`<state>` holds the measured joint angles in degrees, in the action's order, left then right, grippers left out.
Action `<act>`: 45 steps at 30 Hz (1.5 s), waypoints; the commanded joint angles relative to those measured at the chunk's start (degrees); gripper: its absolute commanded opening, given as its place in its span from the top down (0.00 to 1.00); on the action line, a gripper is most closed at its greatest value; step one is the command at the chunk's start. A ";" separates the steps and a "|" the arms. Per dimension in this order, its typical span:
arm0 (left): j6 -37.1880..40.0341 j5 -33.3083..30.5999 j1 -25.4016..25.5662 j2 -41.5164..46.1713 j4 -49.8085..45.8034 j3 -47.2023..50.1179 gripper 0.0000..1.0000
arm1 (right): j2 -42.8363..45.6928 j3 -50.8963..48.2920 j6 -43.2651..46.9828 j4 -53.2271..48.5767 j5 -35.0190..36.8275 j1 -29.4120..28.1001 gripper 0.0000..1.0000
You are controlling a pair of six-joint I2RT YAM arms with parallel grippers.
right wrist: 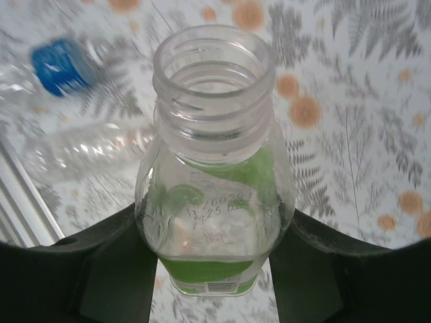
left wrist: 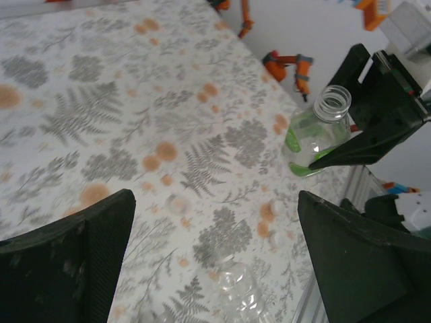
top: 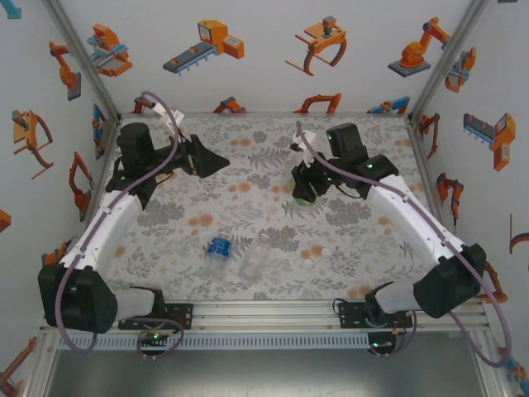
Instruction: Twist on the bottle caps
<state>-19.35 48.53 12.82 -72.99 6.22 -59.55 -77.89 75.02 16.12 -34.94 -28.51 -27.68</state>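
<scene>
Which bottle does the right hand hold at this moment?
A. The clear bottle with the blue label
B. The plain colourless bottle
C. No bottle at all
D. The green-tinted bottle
D: in the right wrist view the green-tinted bottle stands upright, clamped between the two fingers of the right hand, its threaded neck uncapped, while the blue-labelled bottle lies on the table.

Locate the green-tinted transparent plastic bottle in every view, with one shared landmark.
Top external: green-tinted bottle right of centre, held by the right gripper.
Left wrist: the bottle upper right, uncapped.
Right wrist: the bottle centre, between the fingers.
Landmark: plain colourless plastic bottle lying on the table, in all three.
</scene>
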 commanded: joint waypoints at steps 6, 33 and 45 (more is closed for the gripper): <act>-4.28 10.06 7.66 -1.43 25.11 0.62 0.03 | 6.53 -2.34 -11.64 19.51 -14.19 -0.56 0.56; -7.88 11.84 22.51 -9.33 41.34 -4.40 0.08 | 9.25 -7.29 -34.80 58.92 -22.39 -3.77 0.58; -11.43 11.85 24.26 -12.38 46.38 -7.07 0.23 | 8.42 -8.31 -34.51 60.43 -20.73 -4.59 0.58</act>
<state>-27.99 60.10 36.73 -84.55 47.66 -64.73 -69.69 67.37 -18.06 22.41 -49.45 -31.75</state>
